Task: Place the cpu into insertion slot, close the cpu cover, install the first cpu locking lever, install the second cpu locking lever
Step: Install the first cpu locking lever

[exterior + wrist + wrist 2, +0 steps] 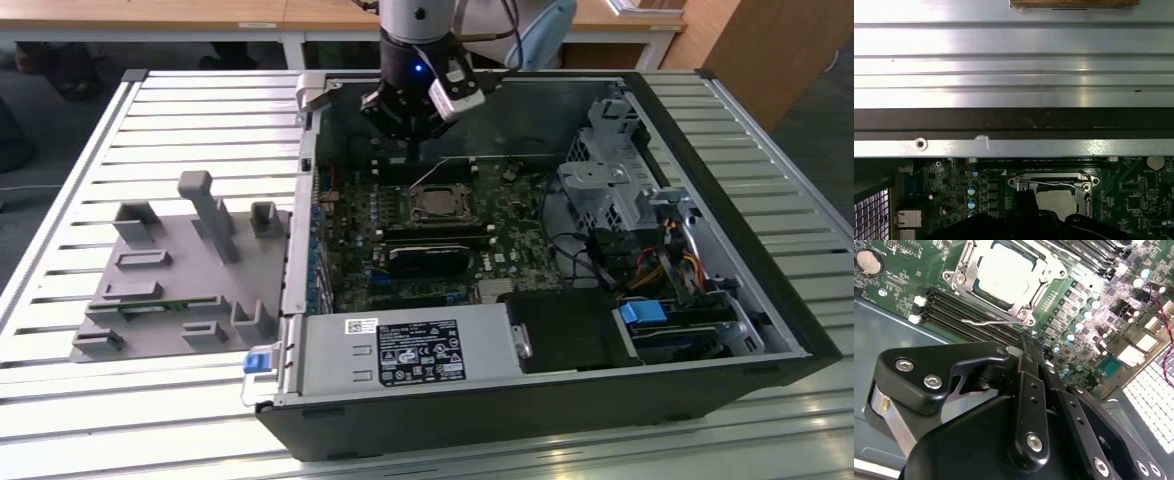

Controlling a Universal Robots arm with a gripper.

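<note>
The cpu [1004, 272], a pale silver square, lies in the insertion slot [438, 207] on the green board. The silvery cpu cover [965, 276] is down around it, framing its face. A thin wire locking lever [988, 321] runs along the socket's edge nearest my gripper, and in the exterior view it angles up from the socket towards the fingers. My gripper [1022, 340] hangs just beside that lever, fingers shut together with nothing held. In the exterior view the gripper [414, 158] sits above the socket's far side. The socket and lever [1054, 183] also appear in the first wrist view.
The board sits inside an open black computer case [747, 260]. Dark memory slots [949, 305] run beside the socket. A long black card [430, 262] lies nearer the camera, with a power supply [400, 352] and a drive cage [601, 185]. A grey fixture [174, 270] stands on the slatted table.
</note>
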